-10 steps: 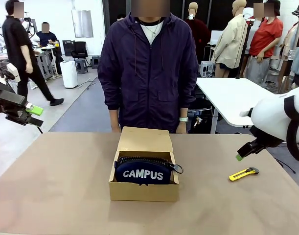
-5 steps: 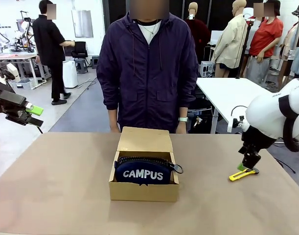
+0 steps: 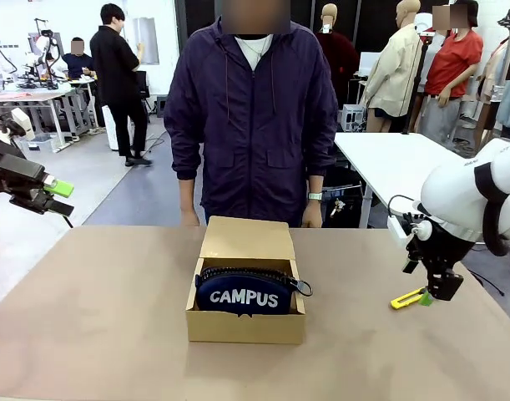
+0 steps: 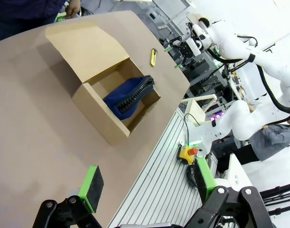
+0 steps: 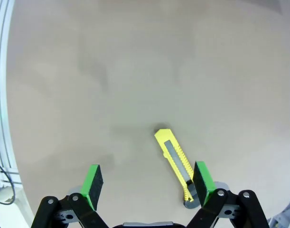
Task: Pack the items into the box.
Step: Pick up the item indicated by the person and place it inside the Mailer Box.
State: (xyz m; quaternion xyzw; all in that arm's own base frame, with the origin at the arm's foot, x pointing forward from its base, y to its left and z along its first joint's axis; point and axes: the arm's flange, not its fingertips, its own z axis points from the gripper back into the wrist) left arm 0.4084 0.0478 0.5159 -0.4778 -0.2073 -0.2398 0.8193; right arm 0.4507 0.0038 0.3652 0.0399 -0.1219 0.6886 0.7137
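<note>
The brown cardboard box [image 3: 245, 324] stands mid-table with its flap lid open toward the person. Inside it lies the navy "CAMPUS" pouch [image 3: 242, 294]. The box [image 4: 98, 110] and pouch [image 4: 129, 93] also appear in the left wrist view. The yellow-and-black utility knife [image 3: 406, 297] lies on the table at the right. My right gripper [image 3: 433, 296] points down just above it, open. In the right wrist view the knife [image 5: 175, 159] lies beside the right finger [image 5: 202, 177] of the open gripper [image 5: 147, 180]. My left gripper [image 3: 62, 198] hangs open at the far left, high above the table [image 4: 148, 183].
A person in a dark jacket stands at the far edge behind the box, hands [image 3: 310, 219] by the table rim. Bare brown tabletop [image 3: 96, 317] spreads left of the box. The table's near edge and an aluminium frame [image 4: 159, 175] lie under the left gripper.
My right arm has swung in and down, turning its gripper to point at the table right over the knife. The left arm, box and pouch have not moved.
</note>
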